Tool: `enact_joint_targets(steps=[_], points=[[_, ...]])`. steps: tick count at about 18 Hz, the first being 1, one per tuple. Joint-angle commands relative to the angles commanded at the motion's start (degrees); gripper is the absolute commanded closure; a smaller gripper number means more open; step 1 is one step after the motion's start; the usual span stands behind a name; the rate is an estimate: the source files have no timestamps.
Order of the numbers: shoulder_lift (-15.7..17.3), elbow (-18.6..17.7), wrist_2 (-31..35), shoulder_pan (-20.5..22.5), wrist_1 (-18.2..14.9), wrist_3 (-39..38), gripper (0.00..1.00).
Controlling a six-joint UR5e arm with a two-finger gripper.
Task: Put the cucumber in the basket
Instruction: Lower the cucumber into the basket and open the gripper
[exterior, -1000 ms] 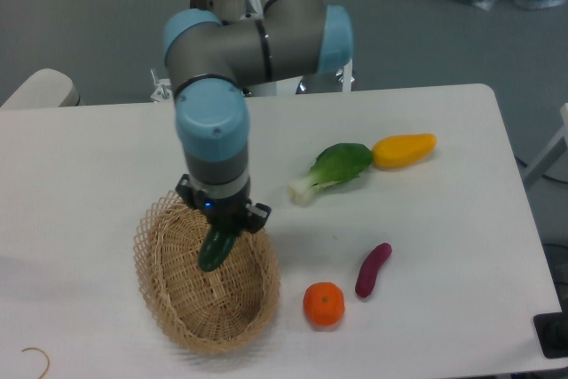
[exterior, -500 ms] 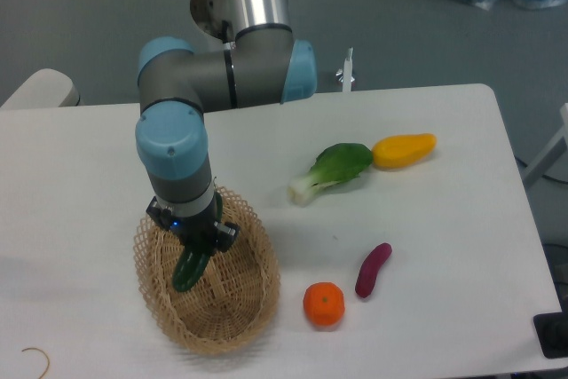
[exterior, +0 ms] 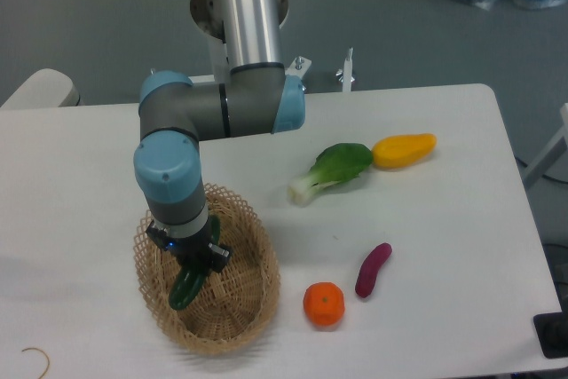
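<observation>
At the left, the gripper (exterior: 193, 265) is clamped on the cucumber (exterior: 185, 288), which hangs tilted inside the wicker basket (exterior: 245, 308), its lower end near the weave. This is the placing step. Next, the fingers should part and release it, well apart from the orange (exterior: 324, 303) and purple vegetable (exterior: 373, 270) to the right.

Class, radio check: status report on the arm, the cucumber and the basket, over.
Gripper shut on the cucumber, low inside the basket. Cucumber not released yet. Nothing in the way.

Open table (exterior: 444, 219) lies mid-frame; the orange (exterior: 324, 303) and purple vegetable (exterior: 373, 270) sit clear of the basket (exterior: 253, 308) at lower centre.
</observation>
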Motion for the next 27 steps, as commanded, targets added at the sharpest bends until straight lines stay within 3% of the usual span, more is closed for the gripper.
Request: enact_joint_targets(steps=[11,12,14,15,23,27], points=[[-0.7,-0.97,0.09,0.0,0.35,-0.09,0.43],[-0.79,-0.97,0.09,0.0,0.35,-0.09,0.38],[-0.79,-0.44,0.09,0.0,0.53,0.17,0.02],[-0.62,-0.09,0.09,0.09,0.35,0.26,0.0],[1.84,3.86,0.26,2.28,0.35,0.44,0.0],[3.77,6.68,5.44,5.44,-0.44,3.76,0.0]])
